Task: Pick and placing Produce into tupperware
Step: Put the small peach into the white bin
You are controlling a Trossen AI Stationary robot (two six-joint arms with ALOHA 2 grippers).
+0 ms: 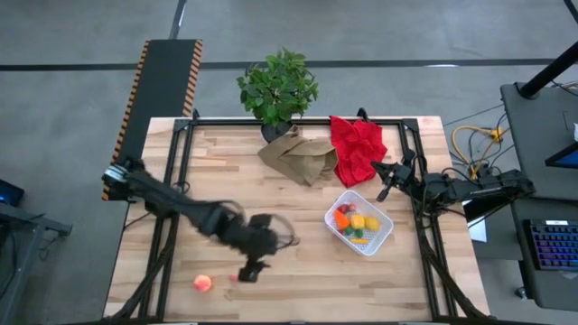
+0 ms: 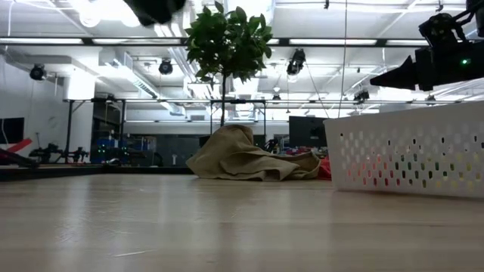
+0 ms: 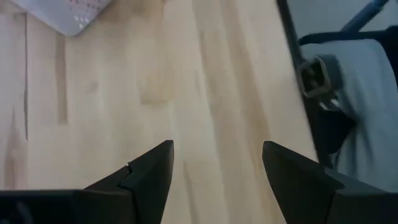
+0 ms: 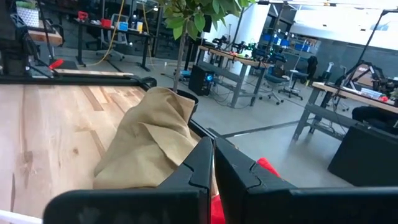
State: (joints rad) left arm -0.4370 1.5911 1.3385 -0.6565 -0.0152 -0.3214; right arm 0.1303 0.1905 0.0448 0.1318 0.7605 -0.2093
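Observation:
The white tupperware [image 1: 383,237] sits right of the table's middle and holds several produce pieces, among them a yellow lemon [image 1: 371,222] and an orange carrot [image 1: 341,219]. A pink-orange peach [image 1: 203,283] lies on the wood near the front left. My left gripper [image 1: 249,270] hangs open above the table just right of the peach. In the left wrist view, only bare wood shows between its fingers [image 3: 214,174], with a corner of the tupperware [image 3: 68,14] farther off. My right gripper [image 1: 386,185] is shut and empty, level above the table's right side behind the tupperware [image 2: 408,151].
A potted plant [image 1: 277,88] stands at the far edge. In front of it lies a brown cloth, with a red cloth [image 1: 358,149] to its right. A small pink-red piece lies on the wood between the peach and the tupperware.

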